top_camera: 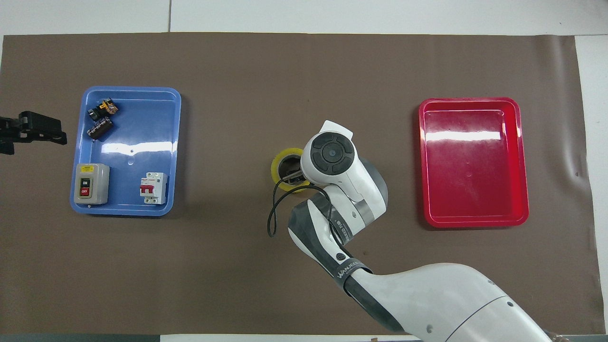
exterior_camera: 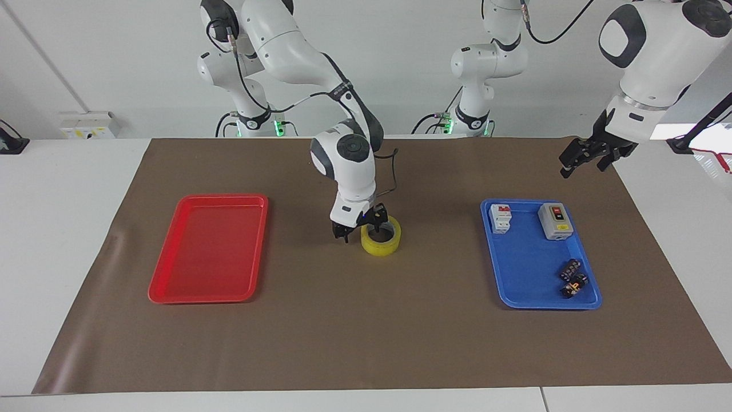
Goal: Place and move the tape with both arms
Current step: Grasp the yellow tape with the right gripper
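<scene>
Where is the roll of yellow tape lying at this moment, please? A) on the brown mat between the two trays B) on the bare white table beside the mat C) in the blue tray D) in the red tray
A: the tape rests on the brown mat, between the red tray and the blue tray, with the right gripper down at its rim.
</scene>
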